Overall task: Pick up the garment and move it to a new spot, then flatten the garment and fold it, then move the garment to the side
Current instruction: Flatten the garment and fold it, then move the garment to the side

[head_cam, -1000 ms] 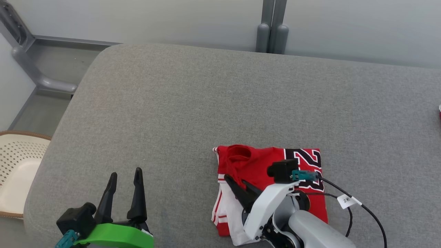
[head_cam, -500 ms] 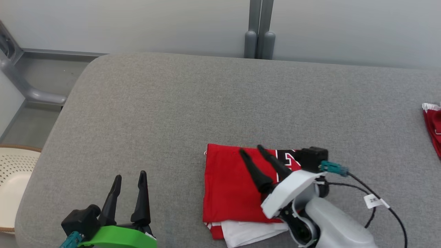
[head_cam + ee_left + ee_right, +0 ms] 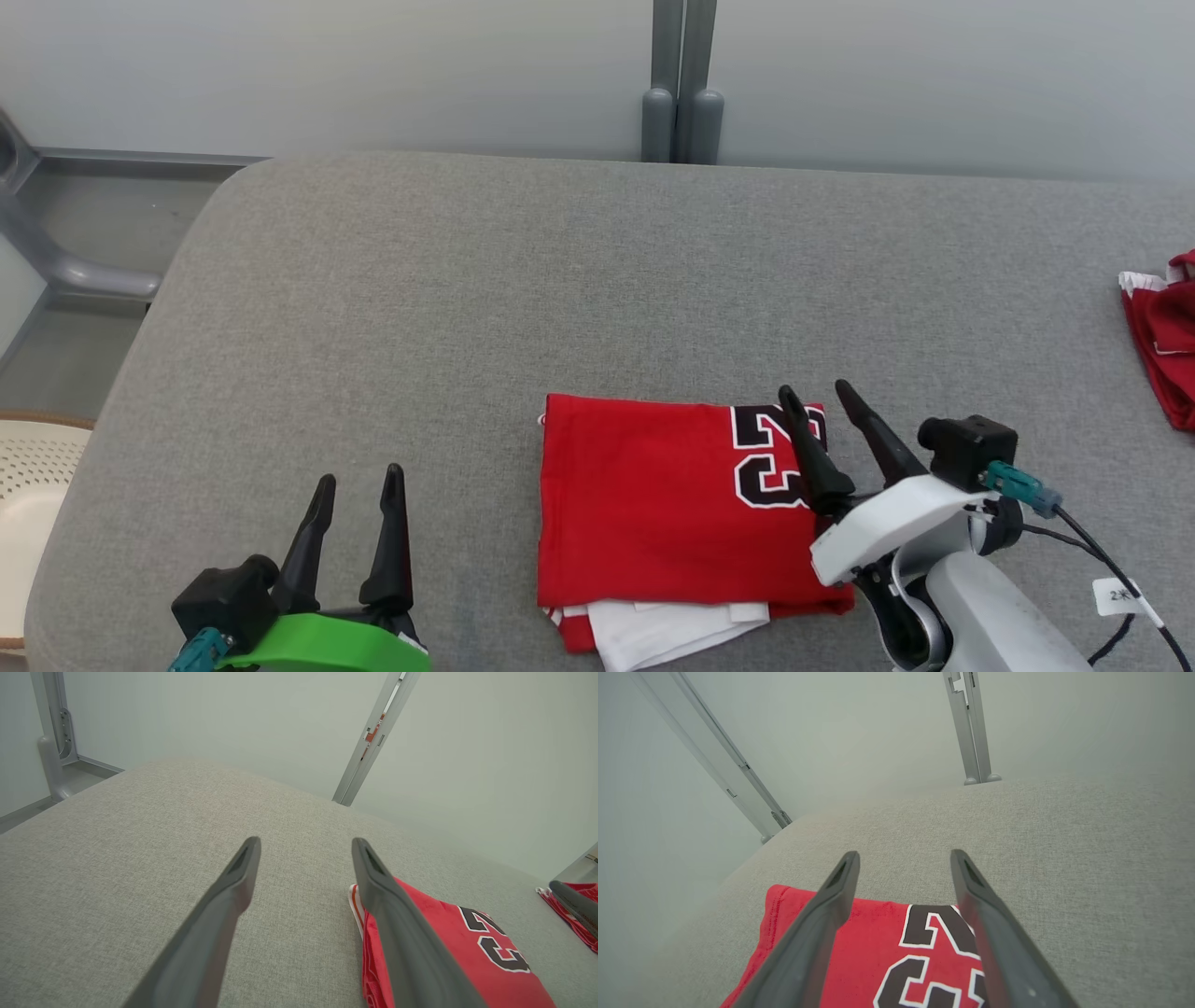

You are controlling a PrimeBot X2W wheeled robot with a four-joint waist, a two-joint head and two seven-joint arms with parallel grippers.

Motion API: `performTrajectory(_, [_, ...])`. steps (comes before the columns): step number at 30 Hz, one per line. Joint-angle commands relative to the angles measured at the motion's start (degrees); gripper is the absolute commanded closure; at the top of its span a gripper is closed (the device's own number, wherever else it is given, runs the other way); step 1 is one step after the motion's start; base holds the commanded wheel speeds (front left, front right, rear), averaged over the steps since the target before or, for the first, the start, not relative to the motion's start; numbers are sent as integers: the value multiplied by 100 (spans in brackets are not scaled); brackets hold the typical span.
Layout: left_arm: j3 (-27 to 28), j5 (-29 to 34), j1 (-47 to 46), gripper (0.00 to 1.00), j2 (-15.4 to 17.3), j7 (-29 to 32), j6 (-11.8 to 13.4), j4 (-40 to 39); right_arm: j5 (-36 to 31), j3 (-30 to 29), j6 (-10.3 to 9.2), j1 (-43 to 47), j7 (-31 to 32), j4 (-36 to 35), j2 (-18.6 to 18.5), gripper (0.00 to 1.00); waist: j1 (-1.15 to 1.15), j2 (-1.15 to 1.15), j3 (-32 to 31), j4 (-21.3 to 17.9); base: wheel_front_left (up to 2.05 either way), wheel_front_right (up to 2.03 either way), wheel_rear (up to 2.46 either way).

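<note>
Beneath the right gripper (image 3: 814, 388), the folded red garment (image 3: 644, 495) lies flat on the grey cushion (image 3: 467, 299); moving it aside cleanly would mean pinching every layer at one edge, low and level. Its jaws stand wide, holding nothing, seemingly just clear of the cloth. Well off to its left, the left gripper (image 3: 359, 473) hangs equally wide and empty

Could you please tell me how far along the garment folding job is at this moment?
Done: the red jersey with black numbers lies folded into a rectangle on the grey padded surface. In hand: nothing; the right gripper is open over its numbered end, the left gripper open, apart from it. Left: moving the folded jersey to the side.
</note>
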Motion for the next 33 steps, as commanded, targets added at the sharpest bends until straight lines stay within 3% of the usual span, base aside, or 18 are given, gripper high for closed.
performTrajectory(1, [-4,38,-22,0,37,-8,-8,24,-327,-358,2,244,-21,-294,53,0,0,0,-52,-53,0,0,0])
performTrajectory(7, [30,71,19,0,-44,-38,7,109,-1089,-1209,2,905,-19,-1096,287,0,0,0,-209,-200,0,0,0])
performTrajectory(13, [164,101,161,0,-92,-75,-23,199,-1546,-1591,2,1363,-19,-1613,426,0,0,0,-323,-401,0,0,0])
performTrajectory(19, [332,208,279,0,-143,-82,-1,231,-1819,-1750,2,1582,-20,-1834,461,0,0,0,-385,-541,0,0,0])
performTrajectory(33, [561,510,323,0,-318,-82,-146,265,-1741,-1844,2,1623,-20,-1835,467,0,0,0,-404,-557,0,0,0])
